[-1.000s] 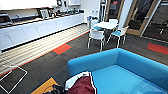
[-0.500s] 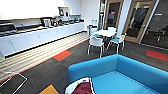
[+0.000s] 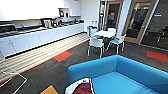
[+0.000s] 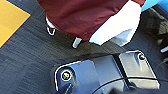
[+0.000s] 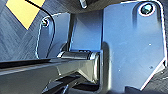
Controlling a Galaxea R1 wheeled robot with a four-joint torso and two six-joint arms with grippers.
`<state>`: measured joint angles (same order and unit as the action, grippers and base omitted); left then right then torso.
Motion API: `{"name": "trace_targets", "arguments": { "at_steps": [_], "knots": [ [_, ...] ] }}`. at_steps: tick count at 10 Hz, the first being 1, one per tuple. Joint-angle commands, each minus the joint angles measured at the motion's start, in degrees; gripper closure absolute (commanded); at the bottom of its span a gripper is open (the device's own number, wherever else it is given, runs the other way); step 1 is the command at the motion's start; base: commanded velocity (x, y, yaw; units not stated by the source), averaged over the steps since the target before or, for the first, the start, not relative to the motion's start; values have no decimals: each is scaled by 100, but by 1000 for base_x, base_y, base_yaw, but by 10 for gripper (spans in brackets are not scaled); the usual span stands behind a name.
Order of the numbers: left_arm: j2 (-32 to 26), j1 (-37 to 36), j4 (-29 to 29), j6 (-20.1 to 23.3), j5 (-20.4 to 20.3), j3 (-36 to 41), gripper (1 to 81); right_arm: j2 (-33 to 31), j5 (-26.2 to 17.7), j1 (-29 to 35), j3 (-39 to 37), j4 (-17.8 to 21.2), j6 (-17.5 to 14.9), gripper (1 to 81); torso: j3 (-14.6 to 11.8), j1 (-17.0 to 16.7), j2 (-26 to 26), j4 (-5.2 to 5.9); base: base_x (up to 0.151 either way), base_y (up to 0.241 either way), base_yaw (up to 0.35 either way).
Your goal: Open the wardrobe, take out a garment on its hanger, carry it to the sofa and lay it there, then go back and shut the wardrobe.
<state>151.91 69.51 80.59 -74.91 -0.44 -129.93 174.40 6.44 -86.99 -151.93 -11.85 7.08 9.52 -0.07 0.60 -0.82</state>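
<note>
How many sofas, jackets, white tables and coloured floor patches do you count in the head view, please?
Blue sofa: 1
Dark red jacket: 1
White table: 1
Red floor patches: 2
Yellow floor patch: 1
Total: 6
</note>
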Motion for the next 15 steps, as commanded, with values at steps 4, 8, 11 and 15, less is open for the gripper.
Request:
{"name": "trace_targets", "arguments": {
  "at_steps": [4,8,11,15],
  "knots": [
    [481,445,193,29,-1195,-1324,10,54,-283,177,33,25,-5,10,-2,7,2,0,0,0,0],
    [666,507,159,29,-1670,-1747,10,63,-283,160,33,16,-5,10,-5,7,5,0,0,0,0],
    [710,542,185,21,-1670,-1755,10,63,-283,177,33,16,-5,10,-5,7,5,0,-21,0,0],
    [737,560,220,29,-1670,-1756,10,63,-283,160,33,7,-5,10,-9,7,9,0,-82,0,0]
  ]
}}
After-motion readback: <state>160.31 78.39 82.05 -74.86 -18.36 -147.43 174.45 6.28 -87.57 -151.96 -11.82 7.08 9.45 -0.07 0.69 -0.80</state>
